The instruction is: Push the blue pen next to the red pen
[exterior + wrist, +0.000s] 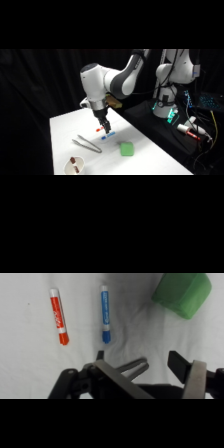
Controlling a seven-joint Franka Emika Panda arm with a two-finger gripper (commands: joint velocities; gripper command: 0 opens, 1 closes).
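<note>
The blue pen (105, 314) lies on the white table, roughly parallel to the red pen (58, 316), with a strip of bare table between them. In the side view the blue pen (108, 135) sits just right of and in front of the red pen (99, 130). My gripper (105, 127) hangs low right over the two pens. In the wrist view the gripper (137, 358) is open and holds nothing. Its left fingertip (100, 355) sits just short of the blue pen's near end.
A green block (126, 148) rests to the right of the pens, at the upper right in the wrist view (182, 294). Metal tongs (88, 144) lie front left of the pens. A small bowl (74, 165) with brown pieces stands near the table's front left corner.
</note>
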